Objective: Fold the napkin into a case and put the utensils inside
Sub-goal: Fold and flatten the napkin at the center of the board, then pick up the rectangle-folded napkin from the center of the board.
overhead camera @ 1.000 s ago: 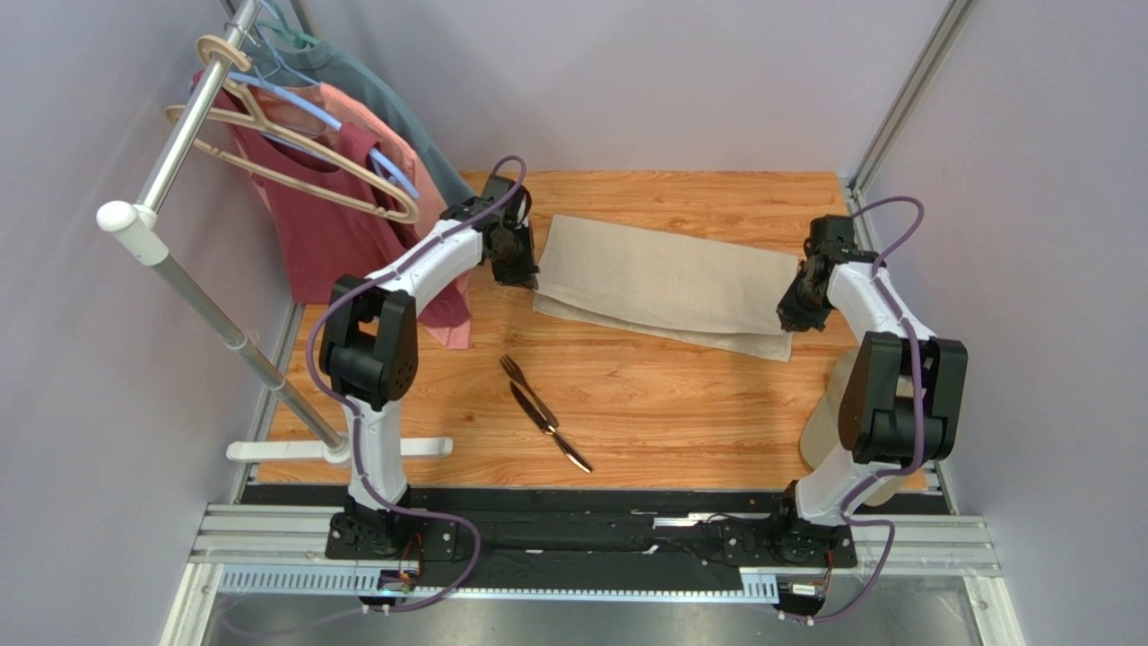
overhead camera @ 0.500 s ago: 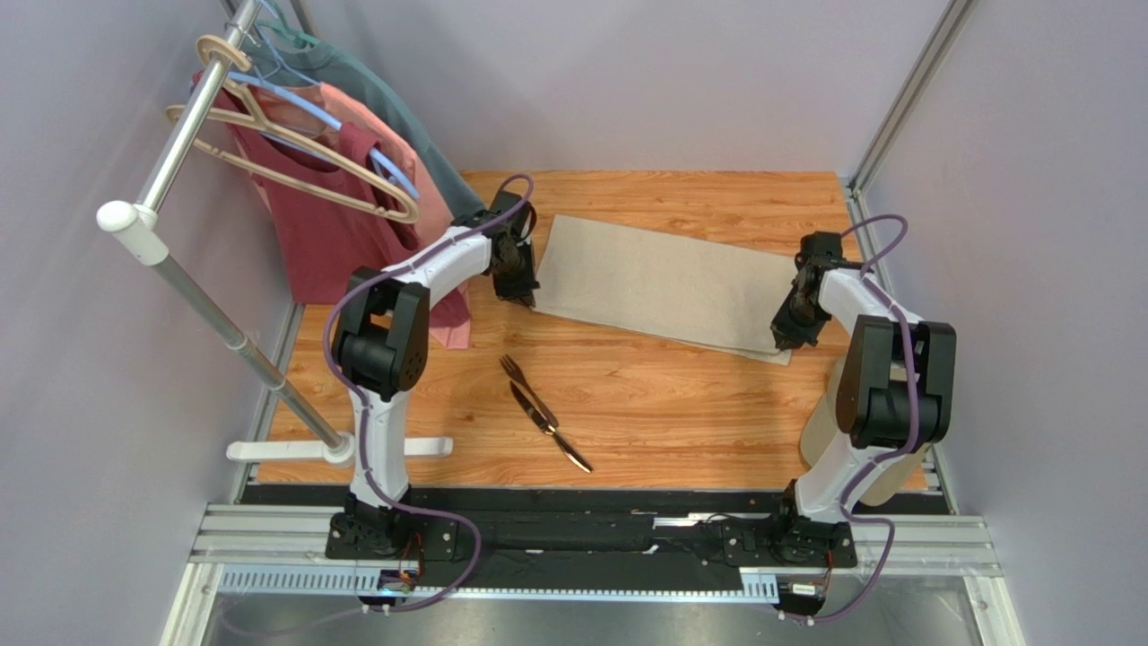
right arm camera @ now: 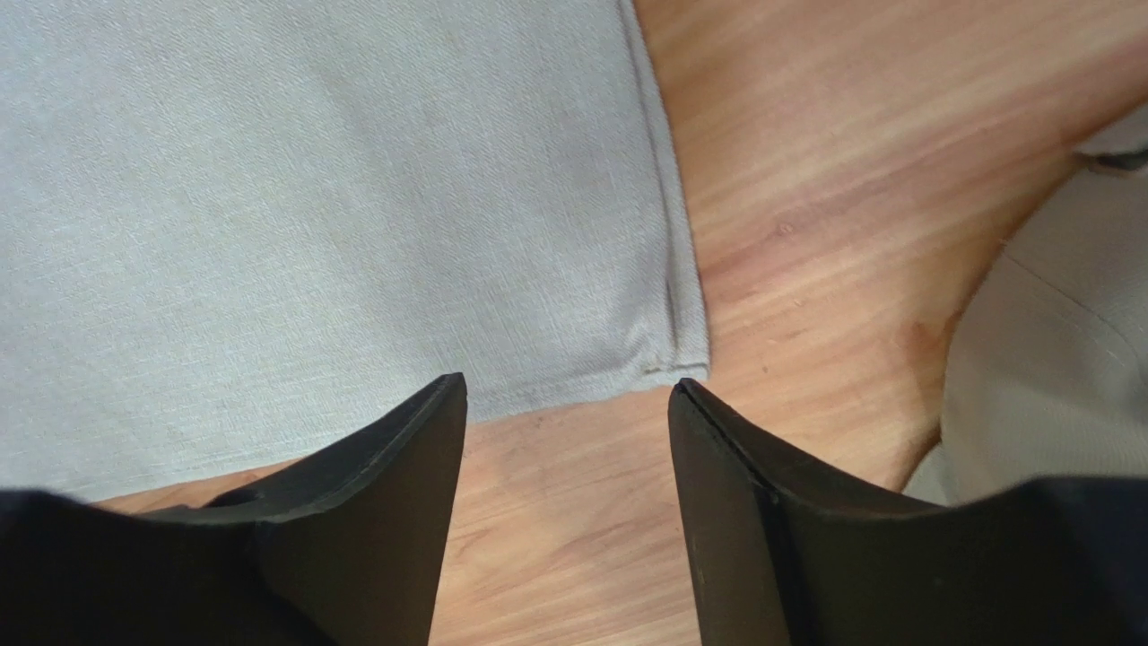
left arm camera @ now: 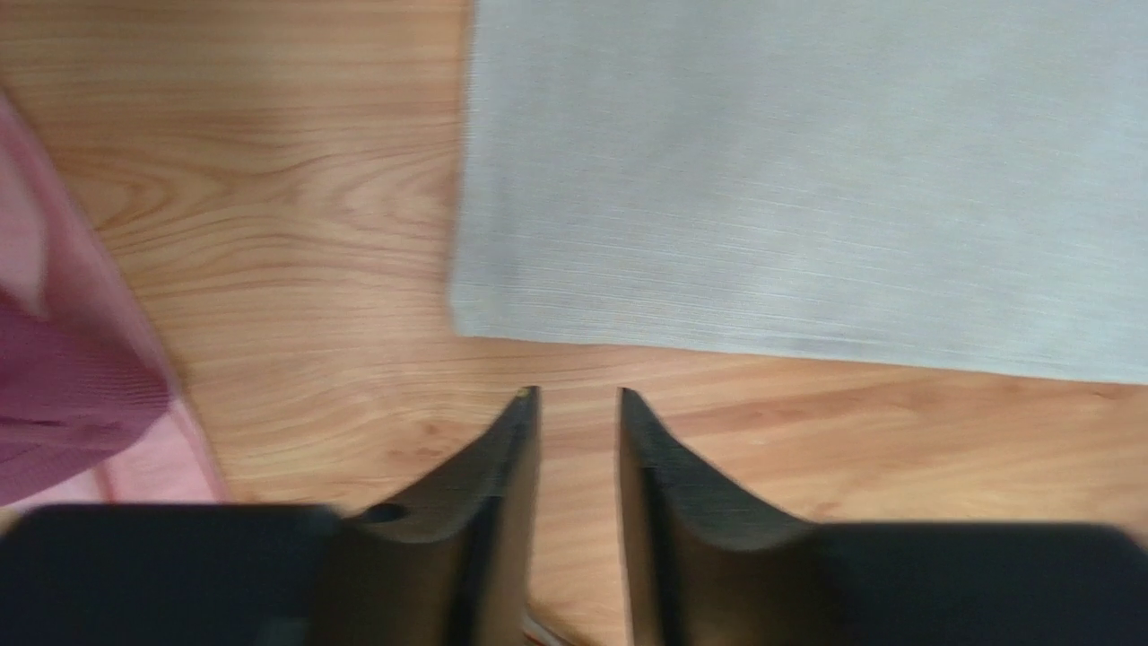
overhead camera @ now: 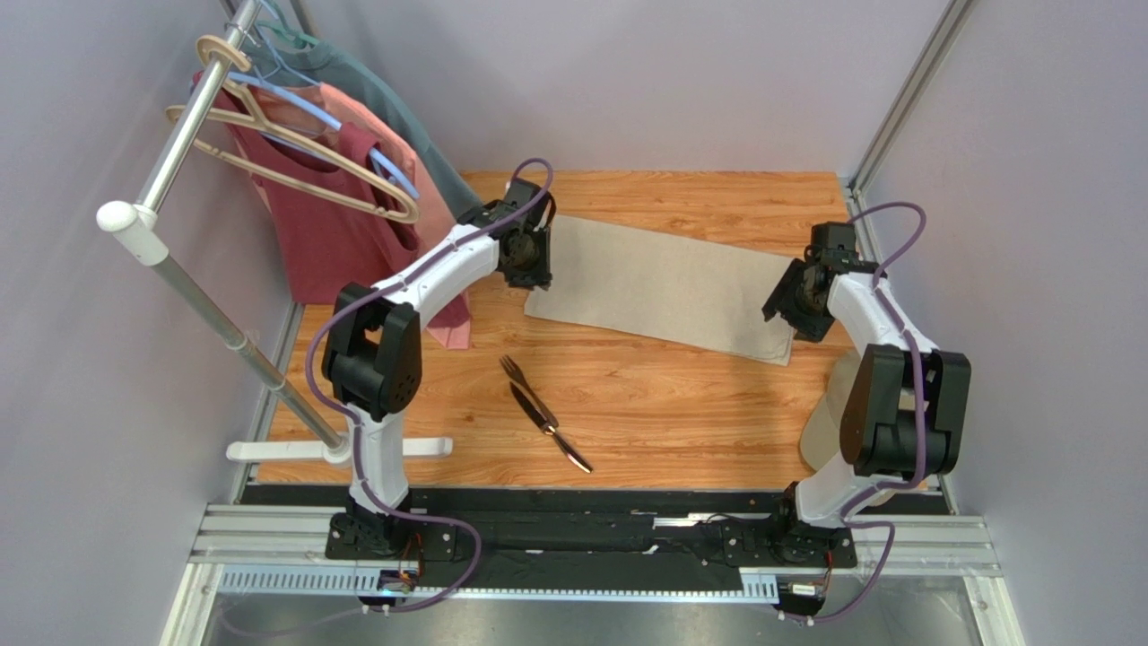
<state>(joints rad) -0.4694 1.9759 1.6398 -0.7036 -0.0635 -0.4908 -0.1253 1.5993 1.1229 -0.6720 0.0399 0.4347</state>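
Shows the folded napkin [overhead camera: 660, 285] lying flat on the wooden counter [overhead camera: 674, 390] as a long band, with the left end effector [left arm camera: 580, 397] just off its near left corner, only narrowly parted and empty. Places the right end effector [right arm camera: 566, 384] over the near right corner, spread wide and gripping nothing, with the fork [overhead camera: 519, 374] and knife [overhead camera: 553, 428] nearer the arm bases, apparently overlapping, though too small to be sure. Differs from a second ago, when both end effectors held the top layer raised, now released and settled.

Matt woven cloth napkin [overhead camera: 660, 287], grained wood table [overhead camera: 674, 397]
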